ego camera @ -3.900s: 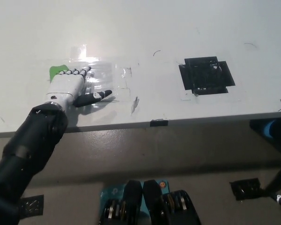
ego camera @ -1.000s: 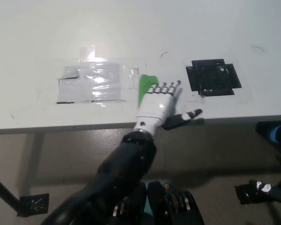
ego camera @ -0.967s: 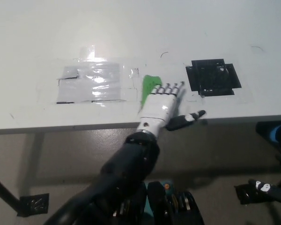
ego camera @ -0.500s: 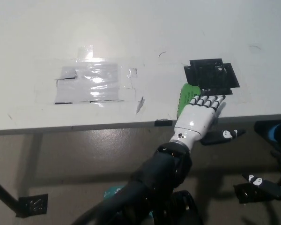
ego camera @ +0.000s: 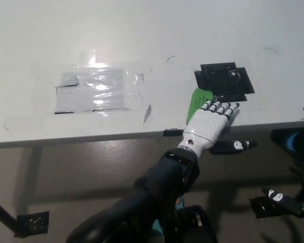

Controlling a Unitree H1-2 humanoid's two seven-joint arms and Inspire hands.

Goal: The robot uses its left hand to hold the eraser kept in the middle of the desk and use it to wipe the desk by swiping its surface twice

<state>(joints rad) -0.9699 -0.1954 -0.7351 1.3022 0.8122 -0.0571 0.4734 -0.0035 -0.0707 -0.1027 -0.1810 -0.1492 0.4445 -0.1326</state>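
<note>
the left hand lies palm-down near the front edge of the white surface, toward its right side. its dark forearm rises from the bottom middle of the view and slants up to the right, the palm crossing the front edge just above the wrist. the fingers are stretched forward, side by side and close together, pointing toward the far right. the thumb juts out to the right, past the front edge and off the surface.

the green eraser sits under the hand; only its left and far part shows, sticking out beside and ahead of the knuckles. the hand presses flat on it rather than wrapping around it, so the eraser is pinned between palm and surface. the fingertips reach just short of a black tape patch, whose near-left corner is touching or almost touching the eraser's far end; cannot tell which.

a patch of clear glossy tape lies on the left half of the surface, well apart from the hand. a small dark tab sits on the front edge just left of the wrist.

the right hand is low at the bottom right corner of the view, below the surface and off it. only part of it shows; cannot tell whether it is spread or closed.
</note>
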